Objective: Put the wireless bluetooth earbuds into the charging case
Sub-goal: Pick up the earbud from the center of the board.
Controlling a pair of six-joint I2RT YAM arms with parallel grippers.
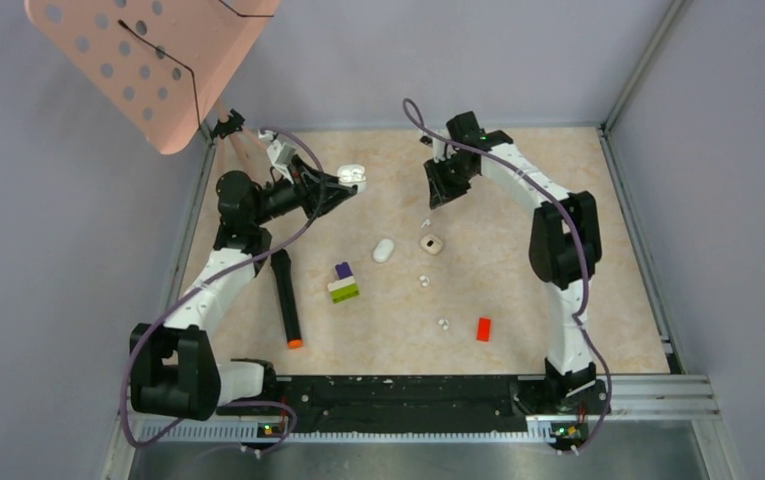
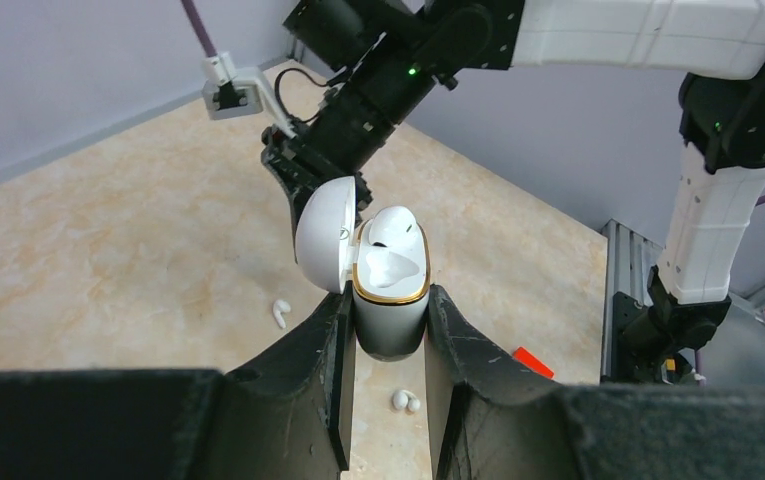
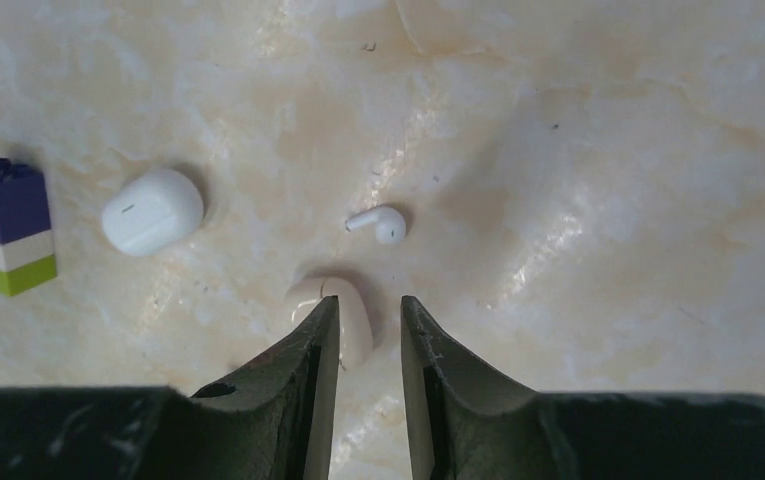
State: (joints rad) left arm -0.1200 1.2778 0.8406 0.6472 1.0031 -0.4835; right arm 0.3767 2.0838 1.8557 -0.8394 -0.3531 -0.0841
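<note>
My left gripper (image 2: 388,295) is shut on the white charging case (image 2: 390,310) and holds it upright above the table's far left (image 1: 351,176). The lid (image 2: 322,235) is swung open. One earbud (image 2: 394,226) sits in the gold-rimmed top. My right gripper (image 3: 370,308) hovers over the table, jaws a little apart with nothing between them (image 1: 440,195). A stemmed earbud (image 3: 382,225) lies just beyond its tips. More loose earbuds lie on the table: one (image 1: 423,280) mid-table and a pair (image 1: 443,324) nearer the front.
A closed white pebble case (image 3: 152,210) and a beige rounded piece (image 3: 353,305) lie under the right gripper. A purple, white and green brick (image 1: 343,282), a black marker with an orange tip (image 1: 287,300) and a red brick (image 1: 483,328) are on the table. A pink perforated board (image 1: 148,60) hangs top left.
</note>
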